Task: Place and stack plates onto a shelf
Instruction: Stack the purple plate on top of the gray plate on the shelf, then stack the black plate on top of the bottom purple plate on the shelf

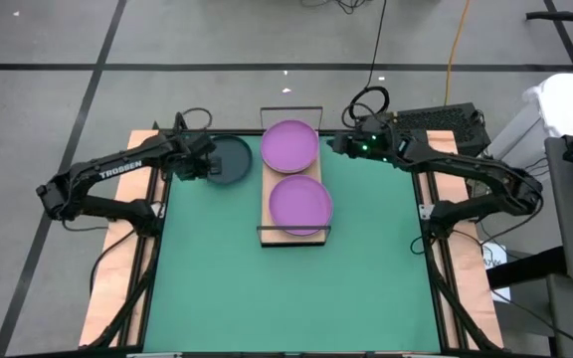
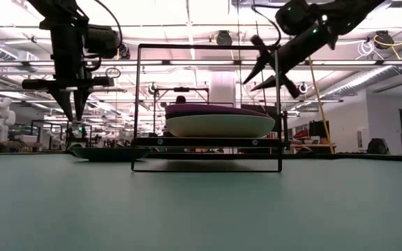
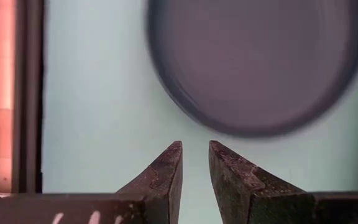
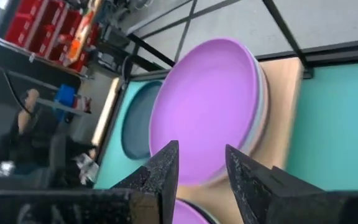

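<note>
2 round purple plates [image 1: 289, 145], wooden shelf [image 1: 269, 183] — smooth

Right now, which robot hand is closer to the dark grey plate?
Left. The left hand hangs over the dark grey plate; the right hand is across the shelf.

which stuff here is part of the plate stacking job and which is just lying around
Job:
- far purple plate, on a pale plate
- near purple plate
- dark grey plate, on the green table
- shelf
- left tool, open over the grey plate
- right tool, open

Lying about:
- yellow cable
- red bins
</note>
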You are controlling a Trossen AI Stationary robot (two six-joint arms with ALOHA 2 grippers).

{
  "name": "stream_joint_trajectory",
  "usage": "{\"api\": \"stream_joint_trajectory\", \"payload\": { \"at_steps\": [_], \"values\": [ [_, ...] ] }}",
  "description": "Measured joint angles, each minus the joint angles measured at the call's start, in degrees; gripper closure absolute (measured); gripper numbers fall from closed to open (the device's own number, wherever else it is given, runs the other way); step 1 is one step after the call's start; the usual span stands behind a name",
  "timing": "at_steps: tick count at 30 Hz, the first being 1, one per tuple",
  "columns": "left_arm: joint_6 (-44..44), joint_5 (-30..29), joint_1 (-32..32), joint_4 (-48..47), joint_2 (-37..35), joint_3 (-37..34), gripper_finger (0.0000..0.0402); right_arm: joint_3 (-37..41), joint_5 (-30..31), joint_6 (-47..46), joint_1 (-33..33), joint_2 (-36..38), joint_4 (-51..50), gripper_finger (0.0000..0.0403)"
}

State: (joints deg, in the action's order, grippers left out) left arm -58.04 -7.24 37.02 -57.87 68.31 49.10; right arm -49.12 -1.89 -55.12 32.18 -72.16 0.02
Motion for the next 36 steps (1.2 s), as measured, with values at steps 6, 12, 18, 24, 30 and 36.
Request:
{"api": "stream_joint_trajectory", "payload": {
  "at_steps": [6, 12, 18, 24, 30, 36],
  "values": [
    [1.60, 1.67, 7.68, 1.36, 2.75, 0.00, 0.0311, 0.00, -1.22, 5.04, -0.22, 4.74, -5.78, 0.0287],
    [2.20, 0.89, 12.64, 2.88, 7.31, -0.02, 0.0271, 0.04, -1.21, 6.56, -1.71, 7.47, -7.87, 0.0287],
    [4.36, 1.26, 15.49, 9.20, 10.33, -0.02, 0.0261, 0.04, -1.21, 7.40, -3.65, 8.05, -9.62, 0.0287],
    [5.25, 1.26, 17.29, 8.61, 14.38, -0.02, 0.0261, 0.04, -1.20, 7.94, -4.66, 8.03, -9.83, 0.0287],
    [6.05, 1.15, 17.67, 10.58, 16.87, -0.02, 0.0261, 0.04, -1.07, 8.31, -4.66, 8.05, -9.80, 0.0287],
    [6.73, 0.95, 17.66, 11.83, 19.04, -0.02, 0.0261, 0.04, -1.01, 9.57, -4.67, 8.05, -9.80, 0.0287]
  ]
}}
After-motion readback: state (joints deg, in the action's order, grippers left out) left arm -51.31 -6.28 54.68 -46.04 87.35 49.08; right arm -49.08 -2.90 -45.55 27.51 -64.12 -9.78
